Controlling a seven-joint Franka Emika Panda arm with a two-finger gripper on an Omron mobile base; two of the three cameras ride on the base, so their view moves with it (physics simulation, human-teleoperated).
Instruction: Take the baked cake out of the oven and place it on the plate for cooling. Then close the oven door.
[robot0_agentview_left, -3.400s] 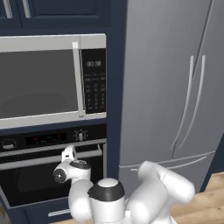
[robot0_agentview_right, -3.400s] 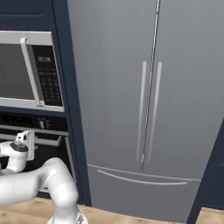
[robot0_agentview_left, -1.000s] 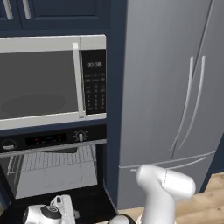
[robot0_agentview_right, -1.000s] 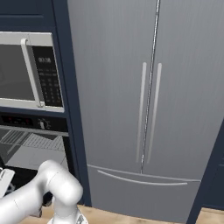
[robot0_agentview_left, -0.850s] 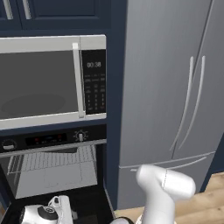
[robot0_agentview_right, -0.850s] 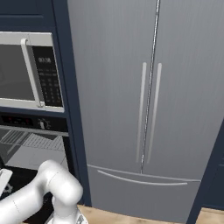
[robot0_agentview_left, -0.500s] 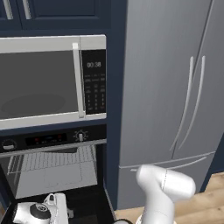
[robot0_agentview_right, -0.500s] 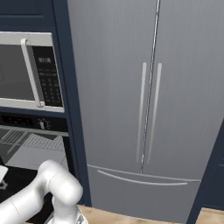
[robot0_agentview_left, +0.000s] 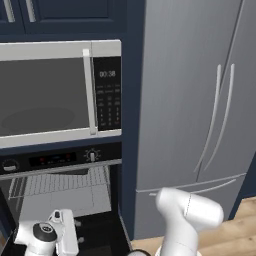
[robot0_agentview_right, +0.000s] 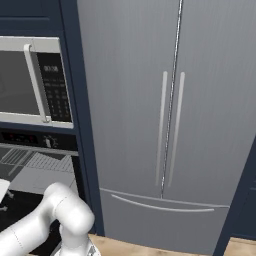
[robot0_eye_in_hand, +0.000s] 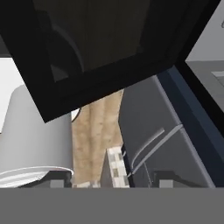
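oven (robot0_agentview_left: 65, 195): open, racks exposed | oven door (robot0_eye_in_hand: 105, 48): lowered, seen close | claw: spread cannot be told | risk: door may be struck if raised carelessly

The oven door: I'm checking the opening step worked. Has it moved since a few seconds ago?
Yes. The oven door was shut below the control strip; now it is swung down, baring the racks.
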